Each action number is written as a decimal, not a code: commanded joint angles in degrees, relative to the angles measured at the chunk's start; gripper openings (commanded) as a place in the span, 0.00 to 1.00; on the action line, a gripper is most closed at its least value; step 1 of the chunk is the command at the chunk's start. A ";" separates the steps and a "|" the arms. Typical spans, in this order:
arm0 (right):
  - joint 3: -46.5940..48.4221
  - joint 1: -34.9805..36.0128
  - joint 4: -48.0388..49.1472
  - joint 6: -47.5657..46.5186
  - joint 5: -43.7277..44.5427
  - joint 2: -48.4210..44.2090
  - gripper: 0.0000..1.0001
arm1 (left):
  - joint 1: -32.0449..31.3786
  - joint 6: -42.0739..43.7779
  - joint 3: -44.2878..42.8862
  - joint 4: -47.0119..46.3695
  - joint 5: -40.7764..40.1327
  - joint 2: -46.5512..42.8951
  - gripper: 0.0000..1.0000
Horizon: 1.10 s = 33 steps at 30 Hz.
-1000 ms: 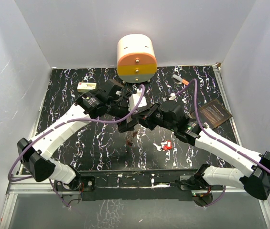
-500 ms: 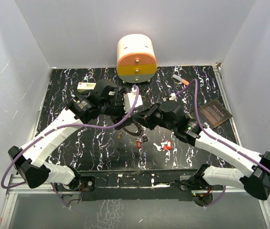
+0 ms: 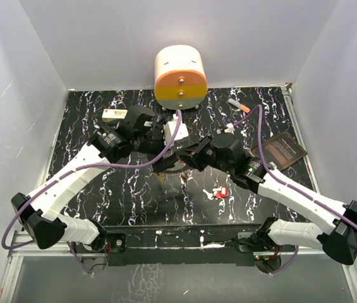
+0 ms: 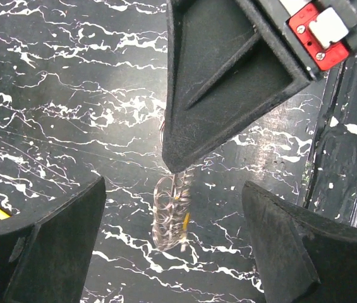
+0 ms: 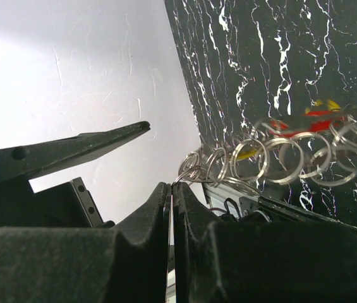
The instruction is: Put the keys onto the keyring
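Observation:
My right gripper (image 5: 173, 186) is shut on the rim of the silver keyring (image 5: 279, 158), which swings and shows as a blurred string of rings. A yellow-headed key (image 4: 186, 219) hangs on the keyring (image 4: 170, 211), just under the right gripper's black fingertip (image 4: 184, 145). My left gripper (image 4: 173, 189) stands wide open, its fingers (image 4: 45, 246) on either side of the swinging ring and apart from it. In the top view both grippers meet at mid-table, left (image 3: 165, 140) and right (image 3: 186, 156). Red-headed keys (image 3: 219, 192) lie on the black marbled table (image 3: 127, 189).
A cream and orange drum (image 3: 180, 77) stands at the back centre. A white box (image 3: 114, 114) lies back left, an orange-tipped marker (image 3: 238, 105) back right, and a brown card (image 3: 284, 151) at the right edge. Purple cables (image 3: 263, 151) loop over both arms.
The left gripper has barely moved and is still off the keyring. The keyring now swings from the right gripper and hangs at about the same height as half a second ago.

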<state>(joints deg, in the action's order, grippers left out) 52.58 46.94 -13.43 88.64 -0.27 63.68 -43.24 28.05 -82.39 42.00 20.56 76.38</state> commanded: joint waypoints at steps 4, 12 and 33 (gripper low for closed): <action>0.87 0.34 6.40 0.89 0.31 -2.31 0.08 | -0.08 1.91 3.44 -4.66 -1.28 -1.60 0.95; 0.92 0.35 6.78 1.26 -0.56 -2.38 0.08 | -0.04 4.96 6.90 -10.41 -3.37 -2.70 0.96; -0.12 0.43 8.61 1.19 -0.31 -3.30 0.08 | -0.09 7.02 20.12 -25.82 5.52 -13.32 0.86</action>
<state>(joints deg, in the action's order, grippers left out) 52.07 47.05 -11.51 88.86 -0.60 62.24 -43.24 36.01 -62.81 19.16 24.62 64.18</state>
